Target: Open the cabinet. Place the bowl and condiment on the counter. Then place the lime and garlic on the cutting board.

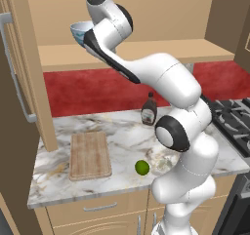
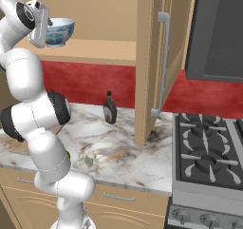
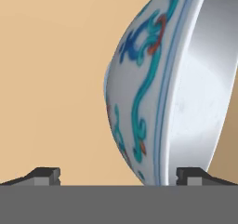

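My hand (image 3: pixel 118 177) is wide open, straddling the bowl (image 3: pixel 153 93) rim on the cabinet (image 1: pixel 136 51) shelf, gripping nothing; a shallow rim pinch could slip and drop it onto the counter (image 1: pixel 122 131)

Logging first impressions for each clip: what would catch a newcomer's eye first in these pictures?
The white arm reaching up into the open light tan wood cabinet, its open gripper at the white ceramic bowl with blue-teal pattern on the shelf. Below, on the veined marble counter, stand a small dark brown syrup bottle, a bright green lime and a light wooden cutting board.
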Tool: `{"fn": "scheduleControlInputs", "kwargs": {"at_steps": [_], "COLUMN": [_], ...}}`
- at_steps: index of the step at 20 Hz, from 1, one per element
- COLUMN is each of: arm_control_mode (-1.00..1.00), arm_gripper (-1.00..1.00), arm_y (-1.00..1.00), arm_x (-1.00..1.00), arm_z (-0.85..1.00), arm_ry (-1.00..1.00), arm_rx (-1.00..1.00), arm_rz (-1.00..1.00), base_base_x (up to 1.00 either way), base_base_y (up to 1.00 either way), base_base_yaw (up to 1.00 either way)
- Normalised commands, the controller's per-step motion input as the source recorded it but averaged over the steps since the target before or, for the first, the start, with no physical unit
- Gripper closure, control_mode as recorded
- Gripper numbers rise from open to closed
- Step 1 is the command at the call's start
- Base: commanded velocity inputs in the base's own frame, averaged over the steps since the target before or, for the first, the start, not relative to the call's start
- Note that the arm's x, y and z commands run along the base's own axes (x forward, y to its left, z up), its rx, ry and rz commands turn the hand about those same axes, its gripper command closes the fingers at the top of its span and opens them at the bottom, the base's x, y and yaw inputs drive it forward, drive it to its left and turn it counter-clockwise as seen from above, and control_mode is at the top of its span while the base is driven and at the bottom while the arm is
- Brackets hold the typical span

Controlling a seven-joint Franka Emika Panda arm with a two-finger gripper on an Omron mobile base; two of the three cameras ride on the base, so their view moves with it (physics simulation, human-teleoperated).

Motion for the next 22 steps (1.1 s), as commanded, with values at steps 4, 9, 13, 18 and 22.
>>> {"fn": "scheduleControlInputs", "kwargs": {"at_steps": [4, 9, 13, 18, 22], "arm_control_mode": [-1.0, -1.0, -1.0, -1.0, -1.0], "arm_gripper": [-1.0, -1.0, -1.0, 1.0, 1.0], "arm_y": [0.09, 0.14, 0.08, 0.0, 0.0], "arm_x": [0.18, 0.26, 0.29, 0.03, 0.0], "arm_z": [0.0, -0.17, -0.23, -0.21, -0.24], "arm_ry": [-0.01, -0.01, 0.0, -0.01, -0.01], "arm_rx": [0.0, 0.0, 0.0, 0.0, -0.01], "arm_rz": [0.02, 0.05, 0.04, 0.02, 0.0], "base_base_x": [0.0, 0.0, 0.0, 0.0, 0.0], "base_base_y": [0.0, 0.0, 0.0, 0.0, 0.0], "base_base_yaw": [0.0, 0.0, 0.0, 0.0, 0.0]}}
